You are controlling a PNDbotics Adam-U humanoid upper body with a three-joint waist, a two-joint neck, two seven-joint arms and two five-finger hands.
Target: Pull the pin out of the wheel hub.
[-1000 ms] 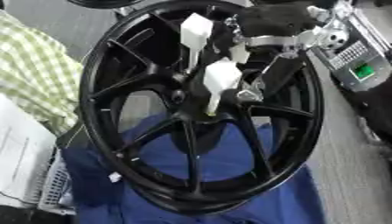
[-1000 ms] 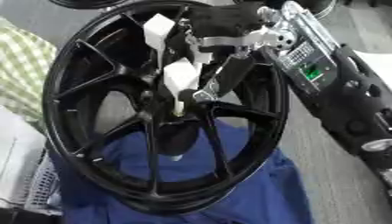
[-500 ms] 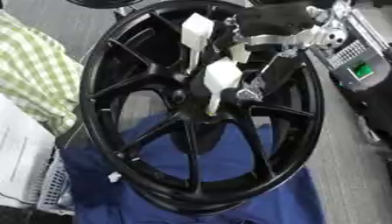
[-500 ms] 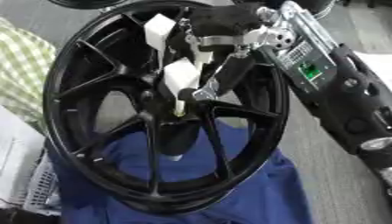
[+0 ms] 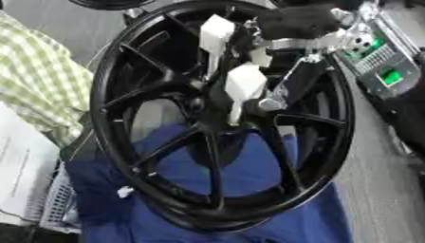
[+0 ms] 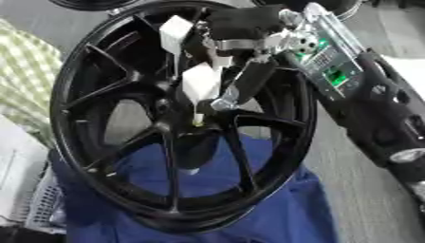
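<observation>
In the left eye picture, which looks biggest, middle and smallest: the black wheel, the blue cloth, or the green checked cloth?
1. Black spoked metal wheel, largest.
2. Blue cloth beneath it, though partly hidden.
3. Green-and-white checked cloth, smallest, cut off at the left edge.

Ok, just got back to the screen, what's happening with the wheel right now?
The robot's right hand reaches in from the upper right and sits over the centre of the black wheel, its black and metal fingers at the hub. A thin pale pin shows just below its white head, at the hub. Whether the fingers actually pinch it cannot be made out. The wheel rests on a blue cloth. The left hand is out of view.
</observation>
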